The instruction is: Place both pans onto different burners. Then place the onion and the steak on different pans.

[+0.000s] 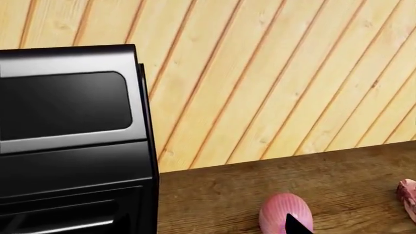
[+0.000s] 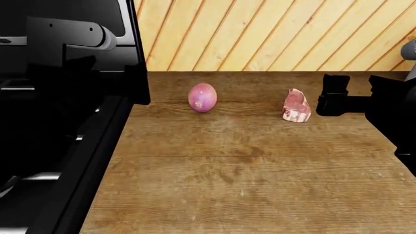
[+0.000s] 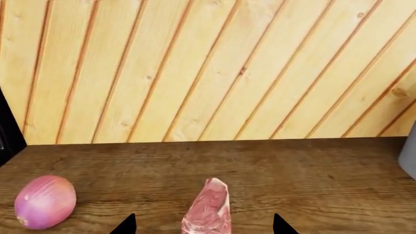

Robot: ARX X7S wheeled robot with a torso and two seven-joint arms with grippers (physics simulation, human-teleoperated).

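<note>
The onion (image 2: 202, 97) lies on the wooden counter (image 2: 234, 161) near the wall, just right of the black stove (image 2: 97, 146). The steak (image 2: 296, 105) lies to the onion's right. My right gripper (image 2: 332, 100) is right beside the steak, and in the right wrist view it (image 3: 202, 225) is open with the steak (image 3: 209, 207) between its tips and the onion (image 3: 45, 202) off to one side. My left arm is a black mass over the stove. One left fingertip (image 1: 295, 226) shows in front of the onion (image 1: 283, 212), set well off centre. Both pans are out of view and no burner can be made out.
A light wooden plank wall (image 2: 273, 34) runs behind the counter. The stove's black body (image 1: 71, 136) stands at the counter's left end. A grey object (image 3: 409, 156) sits at the counter's far right by the wall.
</note>
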